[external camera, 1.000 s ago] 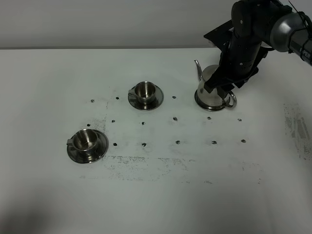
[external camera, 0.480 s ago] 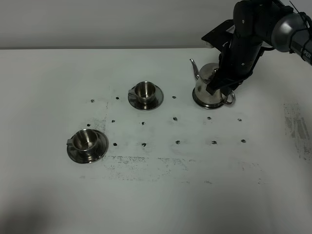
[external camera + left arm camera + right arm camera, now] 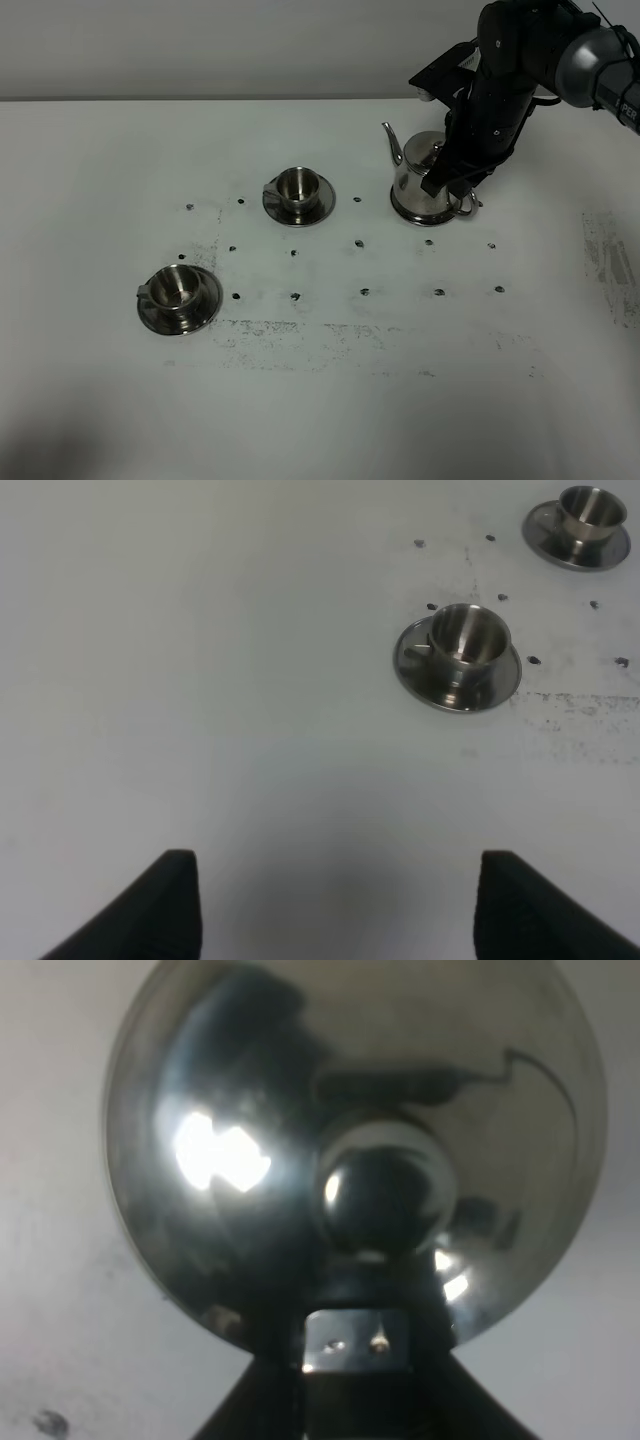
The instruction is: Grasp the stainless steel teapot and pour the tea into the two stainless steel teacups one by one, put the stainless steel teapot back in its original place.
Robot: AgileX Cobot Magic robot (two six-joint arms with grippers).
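Note:
The stainless steel teapot (image 3: 420, 180) stands at the back right of the white table, spout pointing left. My right gripper (image 3: 462, 186) comes down from above and is shut on its loop handle. In the right wrist view the lid and knob (image 3: 385, 1195) fill the frame, with the right gripper (image 3: 350, 1345) clamped on the handle. The original place is hidden under the teapot. One teacup (image 3: 298, 188) sits on its saucer in the middle, another teacup (image 3: 180, 290) at the front left. The left wrist view shows the nearer teacup (image 3: 465, 645) and the other teacup (image 3: 585, 510) far ahead of my open left gripper (image 3: 340, 910).
Small dark dots (image 3: 364, 243) and grey scuff marks (image 3: 300, 335) are spread over the white tabletop (image 3: 330, 410). The table's far edge (image 3: 200, 100) meets a pale wall. The black right arm (image 3: 510, 60) leans in from the top right corner.
The right gripper has shut on the teapot handle. Teapot and gripper have shifted a little to the left. The cups and the left gripper have not moved.

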